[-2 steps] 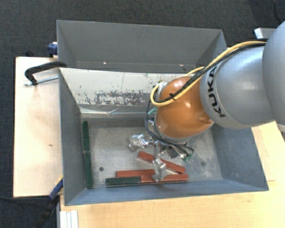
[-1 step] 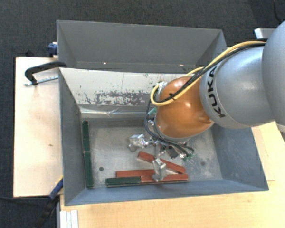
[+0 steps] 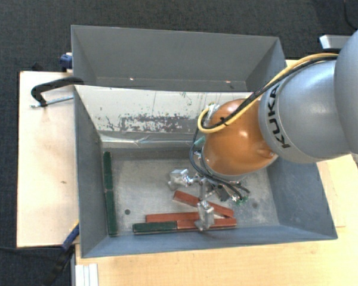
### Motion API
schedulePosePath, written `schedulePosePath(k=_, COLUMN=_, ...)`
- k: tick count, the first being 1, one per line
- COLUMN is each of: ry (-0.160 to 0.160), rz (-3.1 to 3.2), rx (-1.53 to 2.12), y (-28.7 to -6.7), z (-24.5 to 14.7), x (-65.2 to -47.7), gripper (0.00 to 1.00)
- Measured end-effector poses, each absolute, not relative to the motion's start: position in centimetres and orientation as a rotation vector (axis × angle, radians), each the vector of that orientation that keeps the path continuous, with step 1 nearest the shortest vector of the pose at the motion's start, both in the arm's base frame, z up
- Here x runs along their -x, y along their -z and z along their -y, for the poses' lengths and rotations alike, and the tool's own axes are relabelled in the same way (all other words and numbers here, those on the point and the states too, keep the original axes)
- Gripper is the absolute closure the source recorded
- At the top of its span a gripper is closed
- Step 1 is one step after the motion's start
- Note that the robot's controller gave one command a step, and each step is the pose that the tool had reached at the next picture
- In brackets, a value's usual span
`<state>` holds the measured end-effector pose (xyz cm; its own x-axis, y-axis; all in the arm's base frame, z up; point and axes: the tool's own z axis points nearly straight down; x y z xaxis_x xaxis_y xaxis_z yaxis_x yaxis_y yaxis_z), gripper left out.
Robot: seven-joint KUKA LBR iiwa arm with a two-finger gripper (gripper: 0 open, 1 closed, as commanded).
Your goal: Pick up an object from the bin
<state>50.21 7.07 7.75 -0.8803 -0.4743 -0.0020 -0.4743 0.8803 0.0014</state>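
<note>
My gripper (image 3: 192, 196) hangs low over the front middle of the bin floor and stands open. One fingertip (image 3: 179, 176) is on the far side and the other (image 3: 204, 215) on the near side of a short red bar (image 3: 187, 198), which lies slanted between them. The near fingertip rests over a longer red bar (image 3: 167, 218) lying along the front wall. A dark green bar (image 3: 154, 227) lies just in front of that one, alongside its left part.
A long dark green bar (image 3: 109, 192) lies along the left wall. A small green bit (image 3: 242, 201) sits right of the gripper. The orange dome and the arm cover the bin's right middle.
</note>
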Motion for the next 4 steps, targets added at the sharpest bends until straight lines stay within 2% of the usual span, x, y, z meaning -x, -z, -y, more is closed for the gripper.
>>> schedulePosePath(k=1, ry=0.0, rz=-3.07, rx=0.671, y=-7.4, z=-7.2, x=-50.0, gripper=0.0)
schedulePosePath(k=2, ry=-0.003, rz=-2.99, rx=0.954, y=-7.7, z=-3.7, x=-50.0, gripper=0.0)
schedulePosePath(k=3, ry=0.009, rz=-2.866, rx=1.265, y=-7.6, z=-1.9, x=-49.9, gripper=1.0)
schedulePosePath(k=4, ry=0.012, rz=-2.854, rx=1.289, y=-7.6, z=-2.6, x=-49.8, gripper=1.0)
